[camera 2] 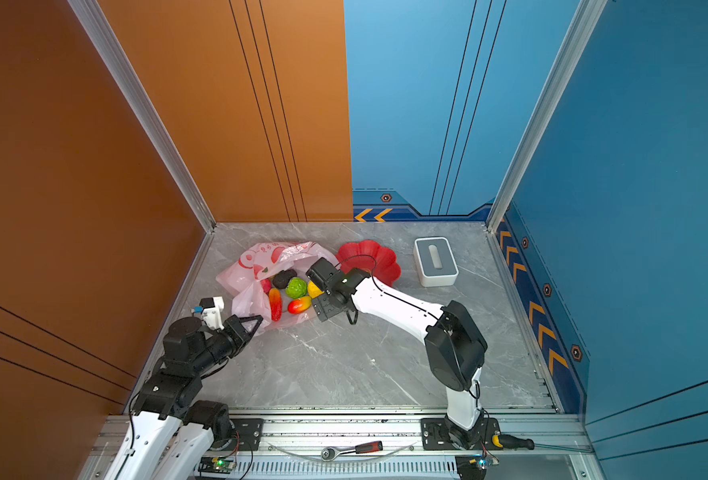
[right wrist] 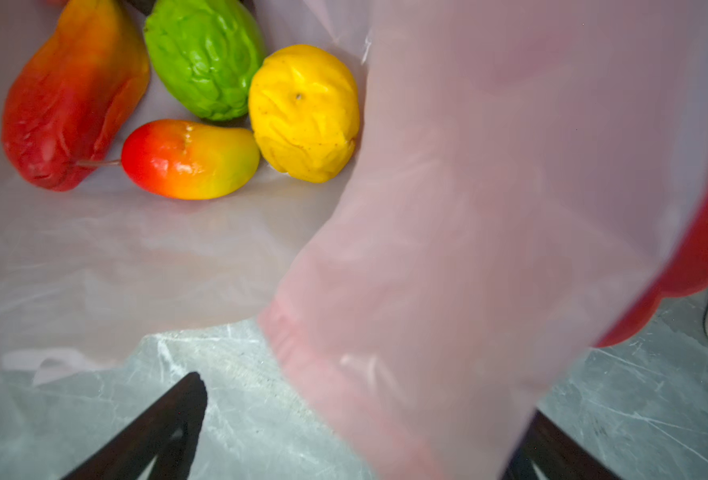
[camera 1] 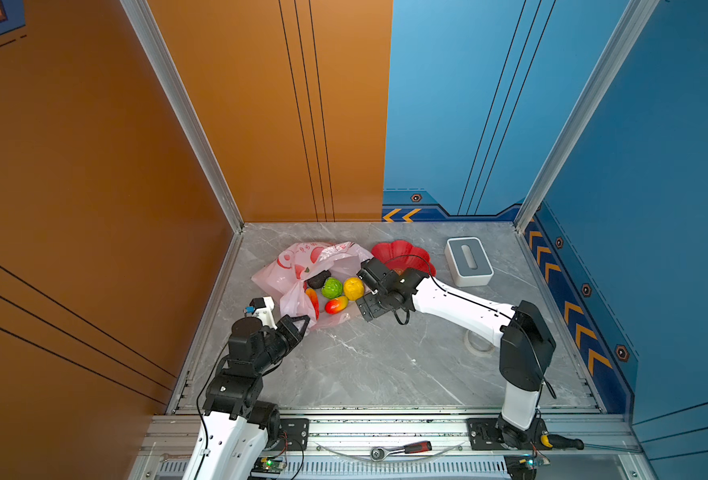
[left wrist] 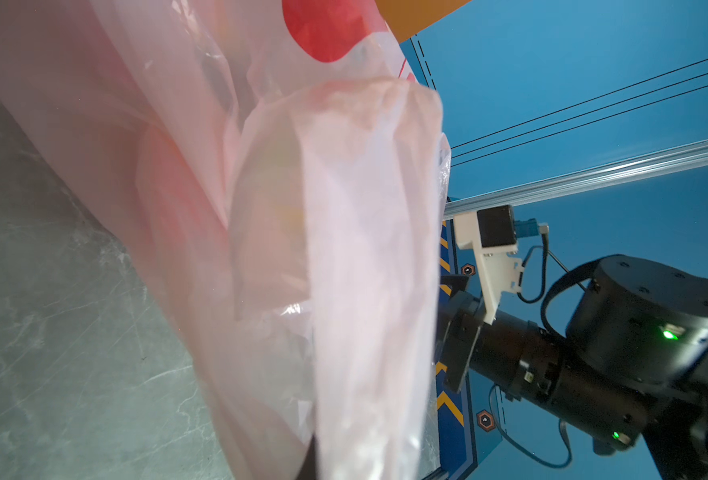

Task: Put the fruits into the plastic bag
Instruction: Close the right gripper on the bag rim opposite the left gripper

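The grey marble table (camera 1: 385,365) carries everything. The largest thing on it is the plastic bag (camera 1: 298,266), pale pink and crinkled, which lies toward the far left part of the table with its mouth wide open to the front. Just to the right of the bag stands a red scalloped dish (camera 1: 398,251), and further right, apart from it, a white-grey tissue box (camera 1: 468,262). The left gripper (camera 1: 306,322) is at the near left corner of the bag, with its jaws closed on a fold of the bag's film; in the left wrist view the film (left wrist: 344,249) hangs directly in front of the camera. The right gripper (camera 1: 364,296) is at the right edge of the bag's mouth, and its jaws stand wide apart, holding nothing; in the right wrist view a flap of the bag (right wrist: 510,208) hangs between the 2 fingers. Inside the mouth, between the 2 grippers, 6 fruits lie close together on the lower film: a long red-orange fruit (camera 1: 313,301), a green fruit (camera 1: 332,287), a yellow fruit (camera 1: 353,288) nearest to the right gripper, a dark avocado (camera 1: 318,279), a red fruit beside it and a small yellow-red mango (camera 1: 336,305).
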